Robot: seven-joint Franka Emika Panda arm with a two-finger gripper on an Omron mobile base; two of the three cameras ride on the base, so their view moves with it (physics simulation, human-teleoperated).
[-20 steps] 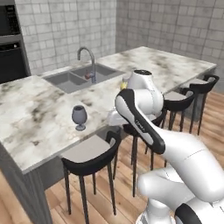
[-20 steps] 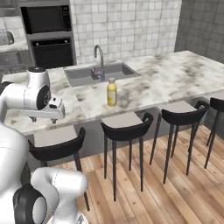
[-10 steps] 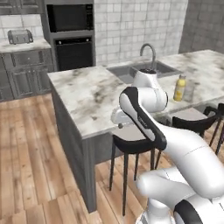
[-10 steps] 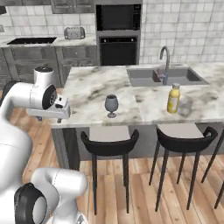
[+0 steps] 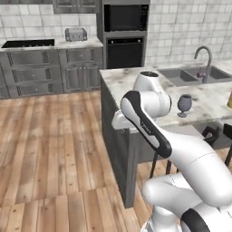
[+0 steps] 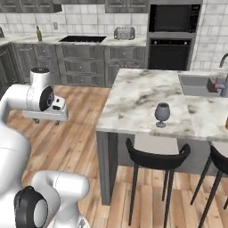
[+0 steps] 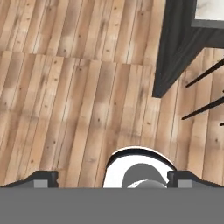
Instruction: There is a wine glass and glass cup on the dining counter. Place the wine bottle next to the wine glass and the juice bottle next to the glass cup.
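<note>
The wine glass [image 6: 162, 114] [image 5: 184, 104] stands near the front edge of the dining counter [image 6: 133, 95] [image 5: 118, 74]. A yellow sliver at the right border of the left base view is the juice bottle [image 5: 230, 99]. Far off on the rear counter stands the wine bottle [image 6: 38, 33], small and dark green. The glass cup is out of view. My gripper [image 6: 46, 122] [image 7: 112, 179] hangs over the wooden floor to the left of the island, pointing down, open, with nothing between its fingertips [image 7: 43, 179].
Black stools [image 6: 156, 160] line the island's near side, and their legs [image 7: 203, 76] show beside the island's dark corner [image 7: 175, 52]. A sink with faucet [image 5: 204, 59] sits farther along. Grey cabinets, a toaster [image 6: 124, 33] and wall ovens [image 5: 124, 43] run along the back.
The whole picture has shifted as the base turned left: the island slid to the right and open floor came into view. The gripper stays open.
</note>
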